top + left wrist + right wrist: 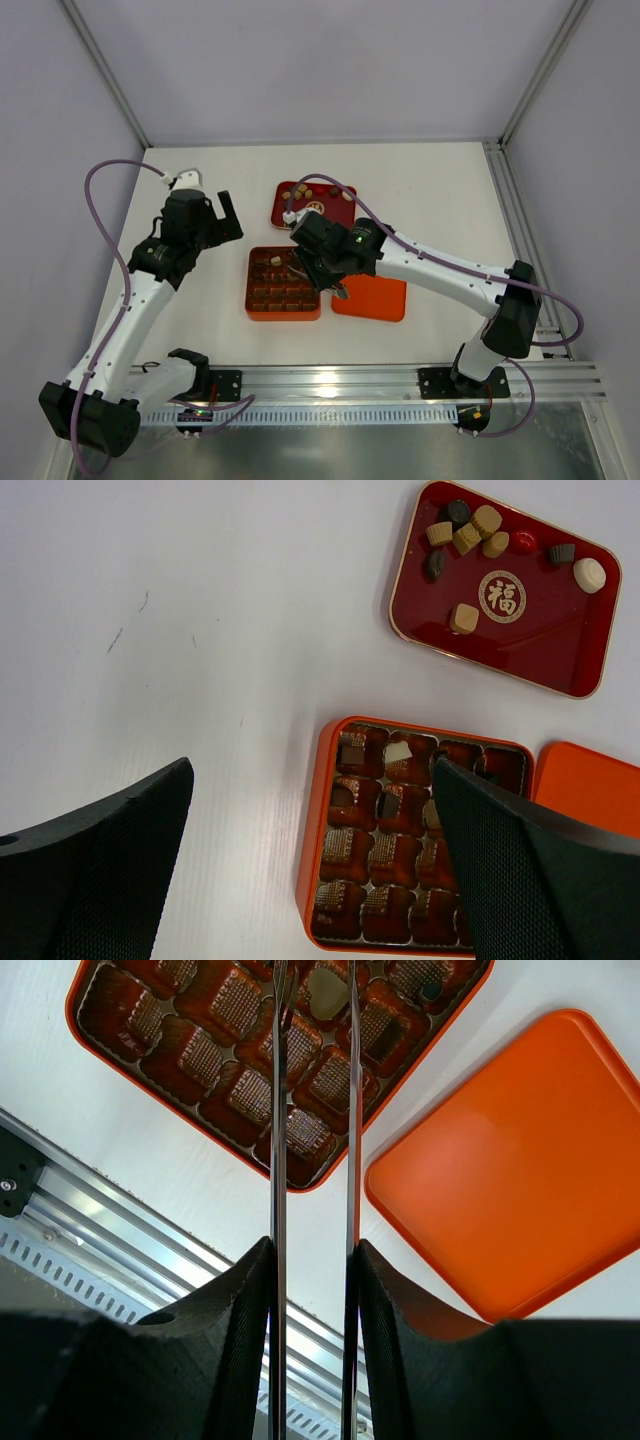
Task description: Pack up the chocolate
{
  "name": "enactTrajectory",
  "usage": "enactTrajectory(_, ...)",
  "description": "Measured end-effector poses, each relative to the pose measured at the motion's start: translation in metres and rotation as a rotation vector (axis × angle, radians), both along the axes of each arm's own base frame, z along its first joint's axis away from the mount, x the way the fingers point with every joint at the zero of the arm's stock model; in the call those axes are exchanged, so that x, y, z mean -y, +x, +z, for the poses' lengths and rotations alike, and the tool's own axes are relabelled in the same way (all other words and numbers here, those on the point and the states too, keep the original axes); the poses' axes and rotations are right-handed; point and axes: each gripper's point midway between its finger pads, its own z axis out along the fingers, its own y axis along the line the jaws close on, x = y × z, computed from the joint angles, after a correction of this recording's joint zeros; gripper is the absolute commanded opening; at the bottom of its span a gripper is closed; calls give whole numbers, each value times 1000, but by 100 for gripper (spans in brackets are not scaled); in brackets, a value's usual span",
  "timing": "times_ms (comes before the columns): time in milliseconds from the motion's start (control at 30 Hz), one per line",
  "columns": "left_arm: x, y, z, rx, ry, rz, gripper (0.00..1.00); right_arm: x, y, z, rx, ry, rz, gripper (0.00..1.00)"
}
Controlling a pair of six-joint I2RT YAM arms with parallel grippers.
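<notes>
The gridded box [251,285] sits on the table [430,200] ahead of the arm bases, roughly midway between them. Its lid [375,300] lies flat just beside it on the right. The emblem tray [540,650] lies behind the box, farther from the bases and a little to the right. Loose chocolate [463,618] lies on the tray, mostly along its far edge, and more pieces sit in cells of the box. The right gripper [338,288] hangs over the box's right side. The left gripper [312,780] hangs over the table left of the tray.
</notes>
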Motion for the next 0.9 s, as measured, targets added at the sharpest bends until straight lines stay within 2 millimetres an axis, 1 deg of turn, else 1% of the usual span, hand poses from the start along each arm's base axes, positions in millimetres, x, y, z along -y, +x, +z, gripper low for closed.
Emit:
enactTrajectory(100,0,0,0,0,0,0,100,0,1,1,4,2,0,41)
enactTrajectory(167,0,0,0,0,0,0,100,0,1,2,6,0,-2,43)
enactTrajectory(467,0,0,0,0,0,0,100,1,3,8,20,0,-8,44)
enactTrajectory(600,0,0,0,0,0,0,100,0,5,13,29,6,-12,47)
enactTrajectory(767,0,0,0,0,0,0,100,-1,7,18,39,15,-10,47)
enactTrajectory(900,0,0,0,1,0,0,100,3,11,22,44,18,-18,47)
